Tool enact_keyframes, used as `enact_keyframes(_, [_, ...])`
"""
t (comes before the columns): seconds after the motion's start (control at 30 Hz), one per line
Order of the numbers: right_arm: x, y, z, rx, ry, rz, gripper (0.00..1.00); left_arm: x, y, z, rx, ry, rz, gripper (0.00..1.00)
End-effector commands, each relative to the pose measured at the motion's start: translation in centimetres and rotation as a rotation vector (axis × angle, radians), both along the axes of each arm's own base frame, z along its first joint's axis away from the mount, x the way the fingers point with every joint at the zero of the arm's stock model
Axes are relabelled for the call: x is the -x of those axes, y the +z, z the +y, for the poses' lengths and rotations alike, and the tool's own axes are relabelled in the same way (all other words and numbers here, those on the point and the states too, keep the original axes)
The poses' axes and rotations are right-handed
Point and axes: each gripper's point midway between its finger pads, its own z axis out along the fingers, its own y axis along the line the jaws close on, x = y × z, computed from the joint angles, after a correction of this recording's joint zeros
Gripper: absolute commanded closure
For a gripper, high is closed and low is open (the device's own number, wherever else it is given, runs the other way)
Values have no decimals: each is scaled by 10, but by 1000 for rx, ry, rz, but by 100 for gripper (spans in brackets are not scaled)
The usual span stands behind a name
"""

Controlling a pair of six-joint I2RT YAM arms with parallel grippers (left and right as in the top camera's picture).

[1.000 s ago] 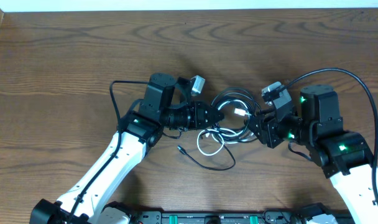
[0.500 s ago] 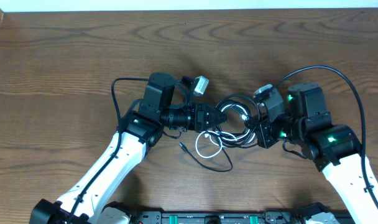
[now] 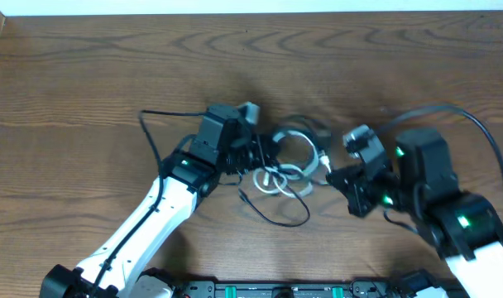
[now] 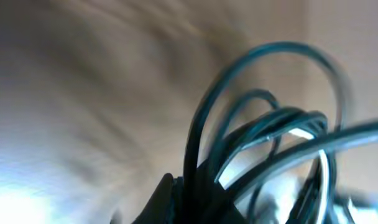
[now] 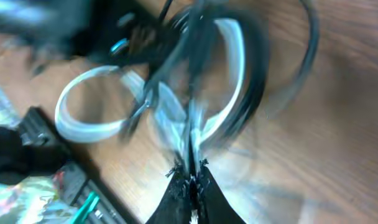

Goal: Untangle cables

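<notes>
Pinching cables (image 5: 237,59), right tool (image 5: 190,175), overhead hides grip

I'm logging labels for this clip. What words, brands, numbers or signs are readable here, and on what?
None: no text can be read anywhere.
The cables, the table, the left arm and the right arm show no legible print in the overhead view; both wrist views are too blurred to tell.

Overhead camera looks straight down on the table (image 3: 86,66); both wrist cameras face the cable tangle (image 3: 291,159) from close up.
</notes>
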Motion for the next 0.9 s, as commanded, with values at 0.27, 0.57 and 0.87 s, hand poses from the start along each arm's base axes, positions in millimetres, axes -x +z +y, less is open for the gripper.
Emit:
enact_keyframes(0.27, [11,1,-27,52,-176,32,99,-27,11,14,79,256,64,92])
enact_keyframes(0.57, [-3,-13,-35,98,-267,89,53,-14,35,-13,166,13,-38,92])
enact_keyframes(0.87, [-34,-25,-24,88,-300,113,68,15,49,-32,283,-157,31,92])
